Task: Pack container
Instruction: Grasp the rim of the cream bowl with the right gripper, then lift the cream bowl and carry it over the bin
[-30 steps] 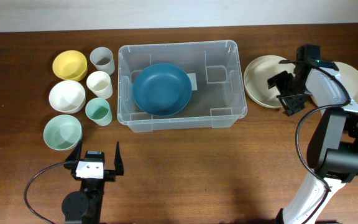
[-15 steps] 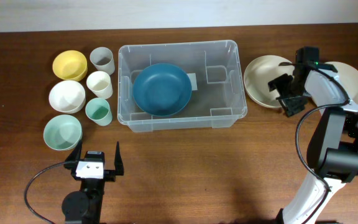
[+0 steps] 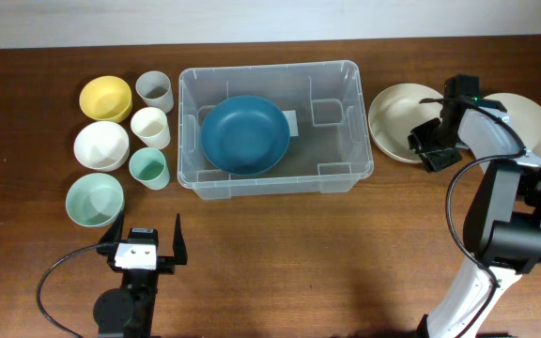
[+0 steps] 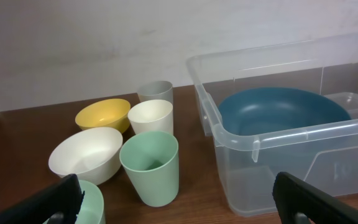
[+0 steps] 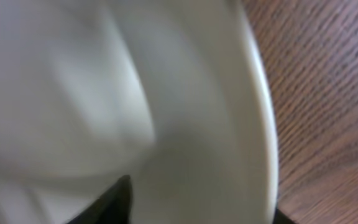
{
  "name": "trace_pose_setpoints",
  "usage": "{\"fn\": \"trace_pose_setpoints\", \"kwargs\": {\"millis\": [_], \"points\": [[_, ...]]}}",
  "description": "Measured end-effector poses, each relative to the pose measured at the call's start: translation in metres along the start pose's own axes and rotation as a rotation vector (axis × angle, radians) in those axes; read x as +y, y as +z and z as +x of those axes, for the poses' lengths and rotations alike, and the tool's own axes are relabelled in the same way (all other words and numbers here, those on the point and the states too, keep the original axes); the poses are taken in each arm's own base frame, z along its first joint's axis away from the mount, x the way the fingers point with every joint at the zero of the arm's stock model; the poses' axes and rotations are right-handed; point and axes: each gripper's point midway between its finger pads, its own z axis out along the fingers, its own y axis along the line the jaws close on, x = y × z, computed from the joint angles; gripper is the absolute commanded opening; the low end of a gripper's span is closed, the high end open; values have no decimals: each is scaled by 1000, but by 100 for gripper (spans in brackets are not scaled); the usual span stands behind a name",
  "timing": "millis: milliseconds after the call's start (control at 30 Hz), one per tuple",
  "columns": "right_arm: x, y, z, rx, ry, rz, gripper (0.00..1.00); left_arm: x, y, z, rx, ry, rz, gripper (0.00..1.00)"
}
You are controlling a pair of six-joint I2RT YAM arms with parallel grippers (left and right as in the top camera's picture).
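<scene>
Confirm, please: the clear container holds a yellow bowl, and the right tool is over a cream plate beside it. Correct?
No: the overhead view shows that the container holds a dark blue bowl; the yellow bowl stands outside, on its left. The right tool is over the cream plate.

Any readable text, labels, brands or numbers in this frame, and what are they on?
None can be read.
The white label on the base of the container, partly hidden by the blue bowl, is too small to read.
Nothing else shows print.
</scene>
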Motion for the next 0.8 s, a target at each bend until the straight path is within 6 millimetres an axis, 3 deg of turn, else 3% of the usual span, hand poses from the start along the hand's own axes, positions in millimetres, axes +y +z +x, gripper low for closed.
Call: {"fn": "trace_pose_setpoints", "kwargs": {"millis": [233, 533, 800], "points": [[0, 0, 0, -1, 1, -1, 4, 0, 0, 0, 0, 0, 0, 100], [6, -2, -4, -5, 8, -24, 4, 0, 0, 0, 0, 0, 0, 100], [27, -35, -34, -30, 42, -120, 4, 0, 0, 0, 0, 0, 0, 100]]}}
